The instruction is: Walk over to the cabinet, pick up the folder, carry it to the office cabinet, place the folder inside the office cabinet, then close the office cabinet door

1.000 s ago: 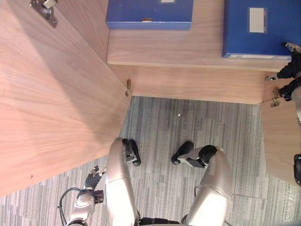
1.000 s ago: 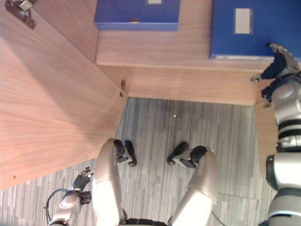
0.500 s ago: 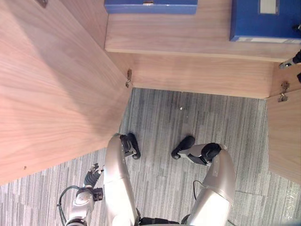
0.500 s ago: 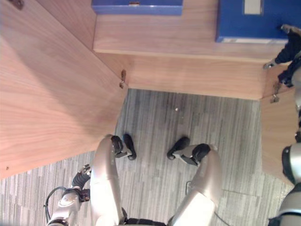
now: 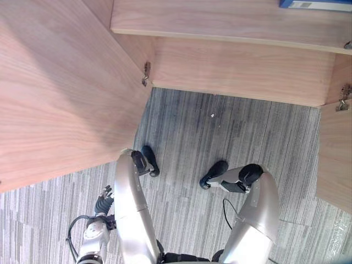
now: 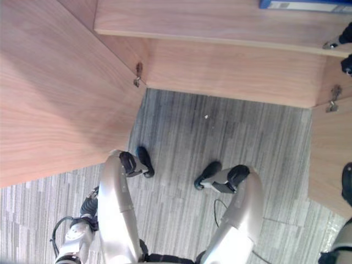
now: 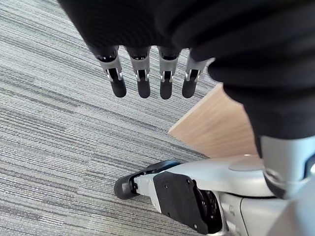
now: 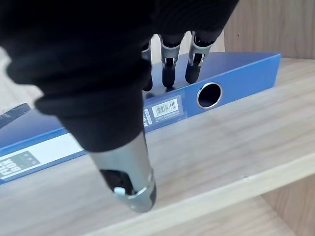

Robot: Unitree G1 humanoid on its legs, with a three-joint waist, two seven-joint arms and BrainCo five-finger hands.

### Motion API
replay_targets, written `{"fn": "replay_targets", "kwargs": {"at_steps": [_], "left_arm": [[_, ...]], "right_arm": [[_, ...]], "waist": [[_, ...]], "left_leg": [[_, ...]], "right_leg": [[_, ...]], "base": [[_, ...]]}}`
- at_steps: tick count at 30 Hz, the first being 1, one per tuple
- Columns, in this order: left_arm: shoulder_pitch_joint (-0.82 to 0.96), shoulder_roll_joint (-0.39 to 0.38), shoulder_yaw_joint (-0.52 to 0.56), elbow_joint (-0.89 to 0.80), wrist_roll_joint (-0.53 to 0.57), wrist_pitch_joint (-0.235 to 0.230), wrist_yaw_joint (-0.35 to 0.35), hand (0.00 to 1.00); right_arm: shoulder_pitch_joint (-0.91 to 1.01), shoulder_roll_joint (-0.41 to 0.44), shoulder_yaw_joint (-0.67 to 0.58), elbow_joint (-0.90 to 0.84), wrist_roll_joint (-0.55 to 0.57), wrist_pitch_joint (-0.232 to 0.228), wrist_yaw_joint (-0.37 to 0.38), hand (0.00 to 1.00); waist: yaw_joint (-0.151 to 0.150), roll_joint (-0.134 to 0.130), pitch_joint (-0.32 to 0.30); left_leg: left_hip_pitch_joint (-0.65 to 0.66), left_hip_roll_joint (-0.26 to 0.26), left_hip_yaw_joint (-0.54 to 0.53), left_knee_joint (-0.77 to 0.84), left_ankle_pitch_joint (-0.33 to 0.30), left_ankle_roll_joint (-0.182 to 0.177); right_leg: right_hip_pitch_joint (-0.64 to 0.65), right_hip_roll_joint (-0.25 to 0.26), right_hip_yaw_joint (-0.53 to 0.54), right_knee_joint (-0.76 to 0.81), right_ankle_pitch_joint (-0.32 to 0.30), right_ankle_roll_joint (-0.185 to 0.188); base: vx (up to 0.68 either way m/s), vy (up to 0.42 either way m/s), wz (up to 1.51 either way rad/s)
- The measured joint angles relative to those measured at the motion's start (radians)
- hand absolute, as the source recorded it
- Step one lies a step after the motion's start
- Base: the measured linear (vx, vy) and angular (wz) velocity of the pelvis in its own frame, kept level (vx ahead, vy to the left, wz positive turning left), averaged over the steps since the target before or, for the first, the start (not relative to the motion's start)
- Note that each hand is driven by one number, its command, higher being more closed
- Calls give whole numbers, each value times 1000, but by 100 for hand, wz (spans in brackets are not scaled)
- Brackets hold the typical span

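The blue folder (image 8: 236, 81) lies flat on the cabinet's wooden shelf (image 8: 221, 147), spine outward. The right hand (image 8: 169, 69) is over its top face, fingers straight and clasping nothing. The left hand (image 7: 142, 78) hangs above grey striped carpet (image 7: 49, 123) beside the open door (image 5: 55, 99), its fingers straight and side by side.

Matt wood cabinet (image 5: 236, 66), smooth folder (image 8: 236, 73)

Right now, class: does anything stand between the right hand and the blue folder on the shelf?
Nothing visible does. The right hand hangs with straight fingers directly over the blue folder, which lies flat on the wooden shelf; no object sits between them.
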Motion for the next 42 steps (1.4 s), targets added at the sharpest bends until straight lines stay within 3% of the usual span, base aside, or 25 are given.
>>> {"fn": "replay_targets", "kwargs": {"at_steps": [3,7,13,17,21,26,29,34,40,42], "left_arm": [[-1,-6,10,-16,0,0,7,0],[-4,-6,10,-29,0,-1,8,0],[-5,-6,10,-28,3,-1,14,0],[-8,-6,-18,31,10,0,19,0],[-3,-5,-41,82,51,3,26,0],[14,0,-50,88,93,11,27,0],[43,12,-49,80,129,16,27,0],[81,15,-49,81,173,38,27,0],[116,-49,-10,111,251,61,32,0],[117,-80,-13,143,298,69,44,0]], "right_arm": [[35,35,-72,-7,-18,12,-38,0],[56,80,-79,-14,-39,25,-47,0],[167,210,-115,-39,-80,33,-53,0],[264,327,-154,-62,-132,64,-57,0],[343,389,-235,-142,-212,85,-86,0],[455,473,-350,-190,-309,106,-128,0],[581,581,-352,-227,-312,107,-125,0],[843,804,-350,-241,-327,106,-90,0],[1152,992,-349,-221,-333,99,-55,0],[1248,1045,-361,-150,-247,78,-38,0]], "waist": [[-5,0,0],[-6,-1,0],[-11,-4,-1],[-27,-12,-2],[-42,-21,-7],[-62,-50,-14],[-72,-79,-31],[-79,-117,-110],[-113,-121,-268],[-129,-122,-326]], "left_leg": [[15,-6,3,-1,29,9],[59,-14,10,-16,24,12],[210,-22,33,-129,38,-1],[386,-35,76,-281,66,3],[546,-44,115,-413,88,4],[753,-76,185,-599,132,7],[882,-111,234,-746,179,9],[998,-154,280,-937,244,3],[1168,-214,345,-1178,310,4],[1230,-238,387,-1254,329,6]], "right_leg": [[20,-8,0,-2,2,-3],[68,-10,-4,-19,6,-9],[220,23,-40,-139,34,31],[379,74,-70,-310,109,32],[527,127,-89,-471,177,48],[698,176,-93,-685,274,77],[794,203,-90,-821,336,94],[878,247,-91,-1000,411,114],[1005,309,-67,-1244,529,143],[1050,328,-43,-1338,578,156]], "base": [[29,26,6],[28,22,6],[1,-1,-4],[11,37,-13],[21,61,-18],[45,110,-14],[55,69,-13],[94,22,-12],[148,68,-22],[102,118,-40]]}}
